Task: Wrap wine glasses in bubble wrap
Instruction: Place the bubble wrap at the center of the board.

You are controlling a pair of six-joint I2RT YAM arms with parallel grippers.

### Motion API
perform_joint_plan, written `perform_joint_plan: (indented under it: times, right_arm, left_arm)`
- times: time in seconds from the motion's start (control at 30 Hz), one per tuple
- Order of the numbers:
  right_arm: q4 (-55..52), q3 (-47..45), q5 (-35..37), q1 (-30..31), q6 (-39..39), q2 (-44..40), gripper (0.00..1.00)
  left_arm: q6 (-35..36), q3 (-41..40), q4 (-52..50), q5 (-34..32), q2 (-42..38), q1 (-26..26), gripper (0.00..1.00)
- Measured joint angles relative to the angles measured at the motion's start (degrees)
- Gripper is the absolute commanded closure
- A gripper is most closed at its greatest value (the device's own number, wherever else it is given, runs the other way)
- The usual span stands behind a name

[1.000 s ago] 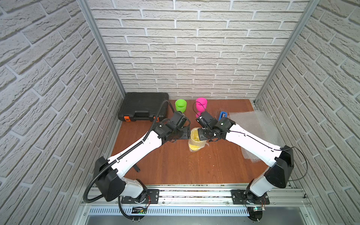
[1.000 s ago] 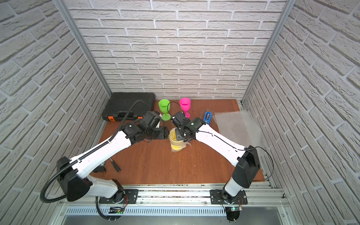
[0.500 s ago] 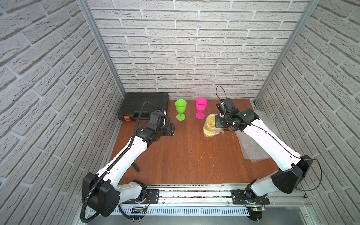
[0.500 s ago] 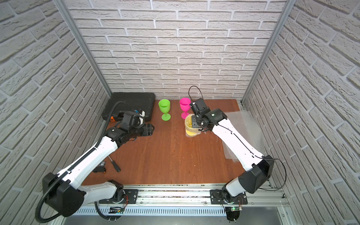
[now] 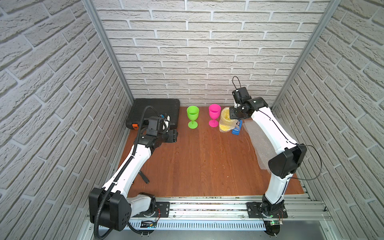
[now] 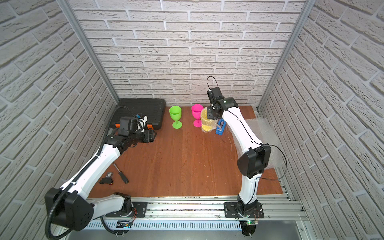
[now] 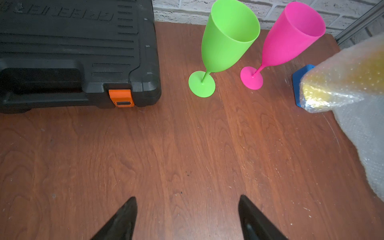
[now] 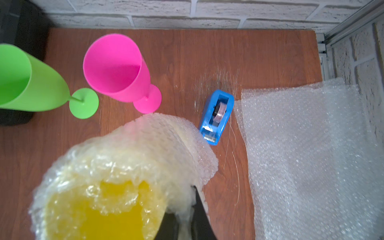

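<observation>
The right gripper [image 8: 185, 216] is clamped on the rim of the yellow glass [image 8: 116, 187], which is bundled in bubble wrap [image 8: 145, 141]. Just beyond it stand the pink glass [image 8: 116, 68] and the tape dispenser [image 8: 217, 116]. The loose wrap could slip off, or the bundle could knock either one over. The left gripper [image 7: 187, 209] is spread apart and empty.

Both top views look steeply down from high above the front rail [image 5: 207, 207] toward the back wall [image 5: 197, 52]. They stand far enough off to hold the whole table [image 5: 207, 166] and both arms, and they share almost the same scene, shifted slightly sideways. The left wrist camera sits behind the left tool [image 7: 187, 197], close over the table, facing the green goblet [image 7: 226, 37] and pink goblet [image 7: 291, 35] ahead of the tool. The right wrist camera looks along the right tool [image 8: 182, 207], very near the wrapped yellow goblet [image 8: 124, 176] at its tips. Beyond the tool it shares those two goblets with the left wrist view.
</observation>
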Motion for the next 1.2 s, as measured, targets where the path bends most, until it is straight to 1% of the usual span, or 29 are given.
perform_joint_plan:
  times: [0.2, 0.4, 0.57, 0.67, 0.97, 1.2]
  right_arm:
    - [0.24, 6.19, -1.7, -2.27, -1.05, 7.04, 0.98]
    - [-0.17, 12.9, -1.22, -3.15, -1.79, 13.53, 0.98]
    - [0.35, 14.34, -0.63, -3.15, -1.84, 14.08, 0.98]
    - [0.85, 15.26, -0.46, -3.15, -1.84, 14.08, 0.98]
    - [2.16, 15.78, 0.15, -3.39, -2.01, 14.27, 0.98]
    - [3.52, 16.85, 0.31, -4.5, -1.99, 17.14, 0.98]
  left_arm:
    - [2.78, -0.2, 0.04, 0.66, 0.98, 1.16, 0.25]
    - [3.93, -1.6, -0.02, 0.9, 2.56, 1.53, 0.26]
    - [4.02, -1.53, -0.04, 1.88, 6.29, 1.53, 0.29]
    - [4.02, -1.53, -0.17, 2.6, 7.63, 1.57, 0.29]
    - [4.04, -1.53, -0.24, 3.15, 6.45, 1.68, 0.29]
    - [4.0, -1.51, -0.33, 3.85, 5.55, 1.73, 0.29]
